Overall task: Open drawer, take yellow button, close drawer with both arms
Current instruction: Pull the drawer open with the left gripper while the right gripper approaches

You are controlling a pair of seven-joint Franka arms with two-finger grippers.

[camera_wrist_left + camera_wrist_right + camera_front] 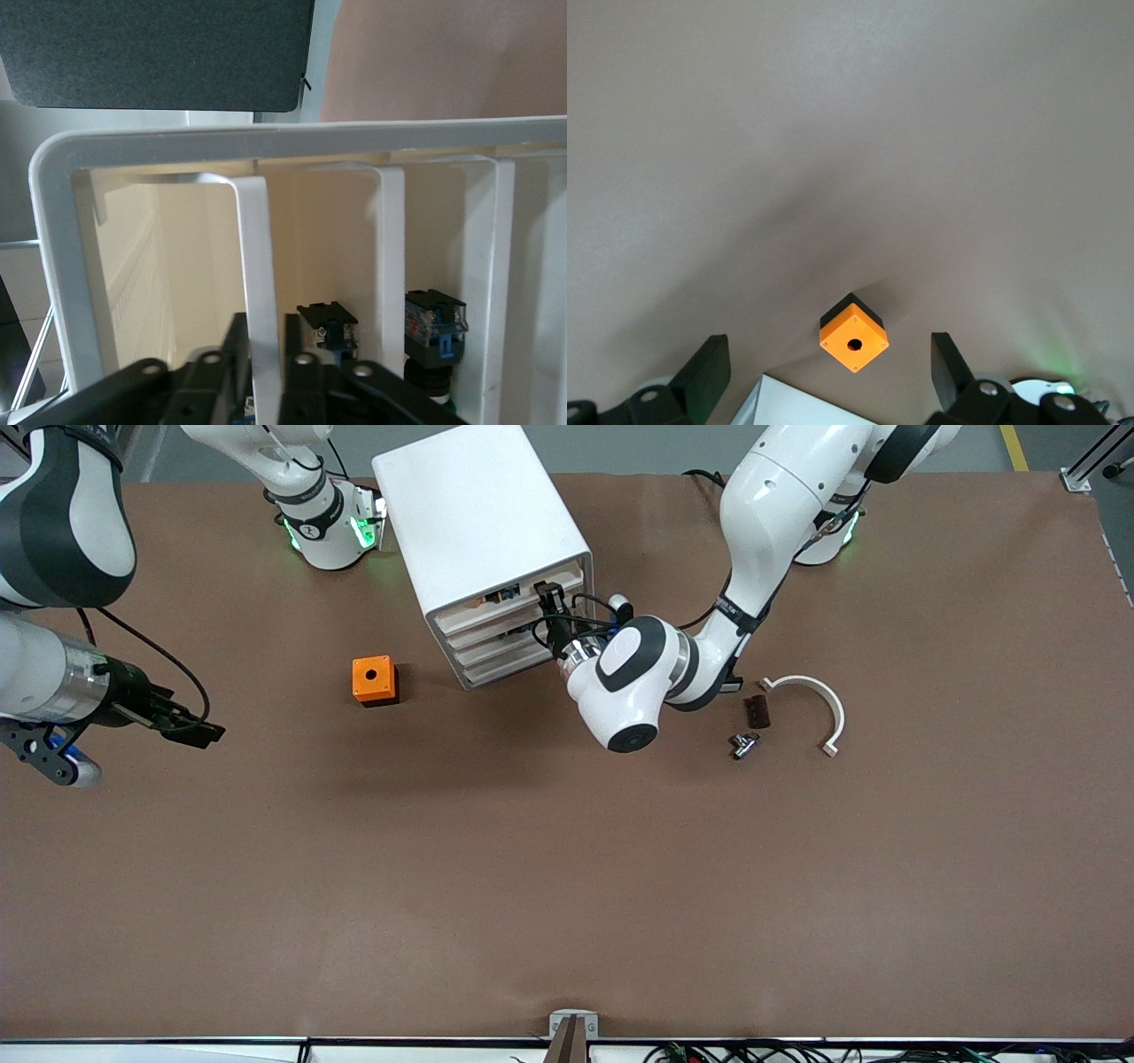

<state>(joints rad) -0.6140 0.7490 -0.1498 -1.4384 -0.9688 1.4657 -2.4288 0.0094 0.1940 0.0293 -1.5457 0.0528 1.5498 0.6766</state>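
- On brown bench (pixel 567 886): white cabinet (pixel 478 522), orange cube (pixel 373 679) at its 7 to 8 o'clock.
- left gripper (pixel 551 607) clamped on top drawer (pixel 266 146) divider.
- right gripper (pixel 828 376) wide, empty, waiting.

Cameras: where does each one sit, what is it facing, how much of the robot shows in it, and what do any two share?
Front view: high across the table, facing both bases; both arms show, left gripper at the drawer.
Left wrist view: on the left wrist, facing the drawer; fingers shut on its front strip.
Right wrist view: on the waiting right wrist, facing the orange box; open fingers show.
Shared: front and right wrist both show the box.
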